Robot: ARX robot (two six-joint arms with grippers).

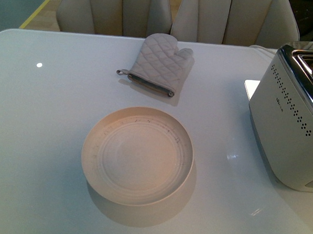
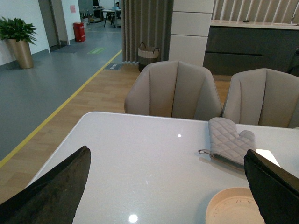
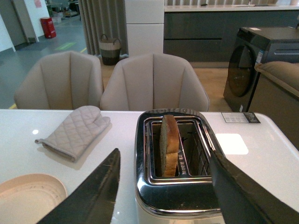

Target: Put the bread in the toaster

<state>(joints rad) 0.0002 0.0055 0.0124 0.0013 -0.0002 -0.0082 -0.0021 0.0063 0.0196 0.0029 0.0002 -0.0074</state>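
1. The tan, brown-crusted bread slice [image 3: 169,144] stands upright in a slot of the boxy silver-white toaster [image 3: 176,186].
2. The right gripper [image 3: 163,196] hangs above it, jaws wide, empty.
3. The left gripper [image 2: 168,196] is also spread wide, over the white table [image 2: 140,154].

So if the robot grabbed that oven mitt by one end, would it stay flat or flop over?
Probably flop. The oven mitt looks like soft quilted fabric lying limp on the table, so it would likely droop from the held end. It seems light for its size, and a push would probably slide or bunch it rather than tip it.
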